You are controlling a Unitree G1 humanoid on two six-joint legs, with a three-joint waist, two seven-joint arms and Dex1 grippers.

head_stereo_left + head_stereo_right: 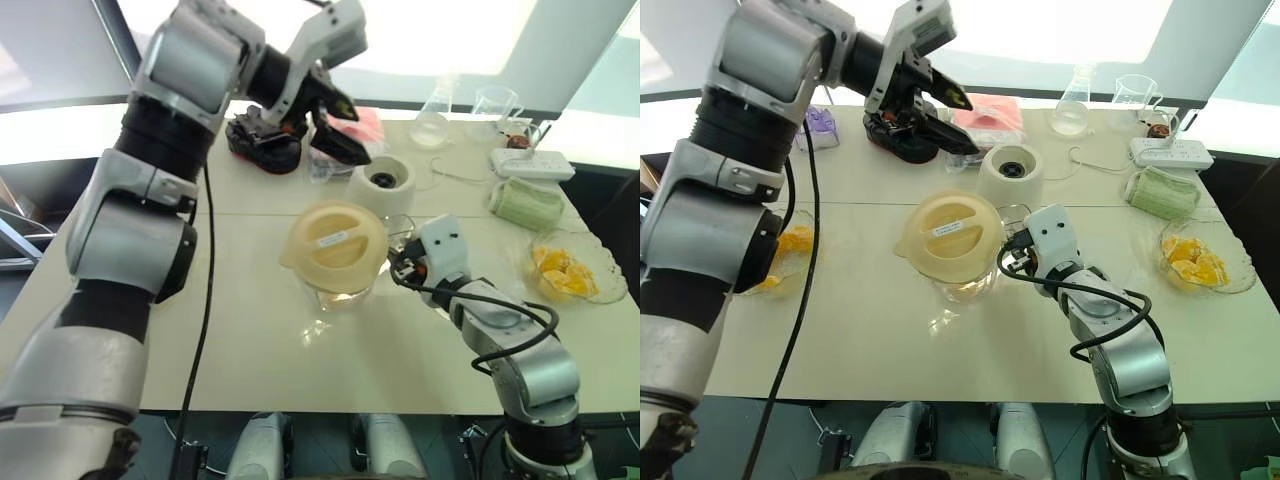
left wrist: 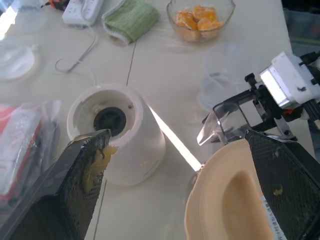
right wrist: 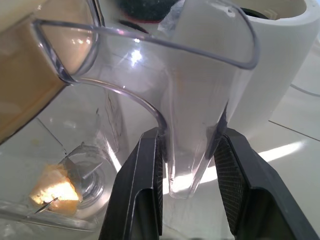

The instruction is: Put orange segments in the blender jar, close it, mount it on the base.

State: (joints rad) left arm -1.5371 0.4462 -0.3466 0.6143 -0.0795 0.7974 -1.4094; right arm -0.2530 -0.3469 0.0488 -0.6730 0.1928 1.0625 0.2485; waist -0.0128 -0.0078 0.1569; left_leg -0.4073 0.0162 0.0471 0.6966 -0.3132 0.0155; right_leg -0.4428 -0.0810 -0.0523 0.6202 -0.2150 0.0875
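Observation:
The blender jar (image 1: 335, 290) stands mid-table with a cream lid (image 1: 333, 240) resting on its mouth. My right gripper (image 3: 187, 170) is shut on the jar's clear handle (image 3: 195, 100), also seen from the head (image 1: 405, 262). One of the orange segments (image 3: 52, 185) lies at the jar's bottom. More orange segments (image 1: 563, 272) fill a clear bowl at the right. The cream base (image 1: 382, 185) stands just behind the jar, black socket up. My left gripper (image 1: 340, 125) hangs open in the air above and behind the lid, near the base (image 2: 117, 130). Pulp sticks to one of its fingers (image 2: 95, 165).
A glass flask (image 1: 432, 125) and a clear beaker (image 1: 495, 105) stand at the back right, with a power strip (image 1: 532, 163) and a green cloth (image 1: 527, 205) nearby. A black object (image 1: 265, 140) and a pink bag (image 1: 990, 115) lie at the back. Another bowl of orange pieces (image 1: 790, 250) sits left.

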